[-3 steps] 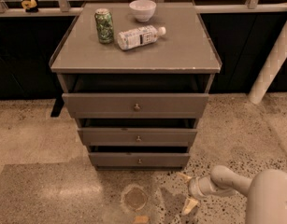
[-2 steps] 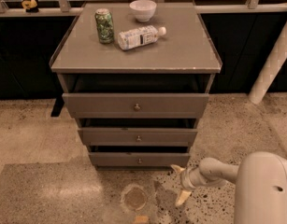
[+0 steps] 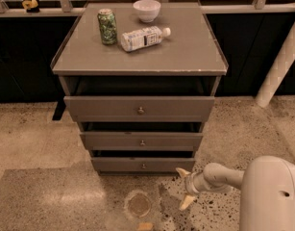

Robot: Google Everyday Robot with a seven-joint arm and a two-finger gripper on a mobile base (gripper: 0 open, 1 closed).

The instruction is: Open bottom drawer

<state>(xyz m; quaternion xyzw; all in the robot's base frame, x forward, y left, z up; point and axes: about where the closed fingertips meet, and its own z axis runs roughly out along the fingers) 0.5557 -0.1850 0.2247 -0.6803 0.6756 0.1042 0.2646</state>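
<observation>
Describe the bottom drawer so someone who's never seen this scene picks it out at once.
Find the grey cabinet with a can, bottle and bowl on top; three drawer fronts stack below. The bottom drawer is the lowest, nearest the floor, with the open pincer low in front of its right end. It looks narrowest, with the tiniest knob, unlike the middle drawer and top drawer.

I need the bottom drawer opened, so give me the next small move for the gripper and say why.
Probably ease the gripper left and slightly up toward the knob of the bottom drawer. It hangs low over the floor, right of and below that drawer front, fingers spread, touching nothing, so it has to reach the knob before any pull.
</observation>
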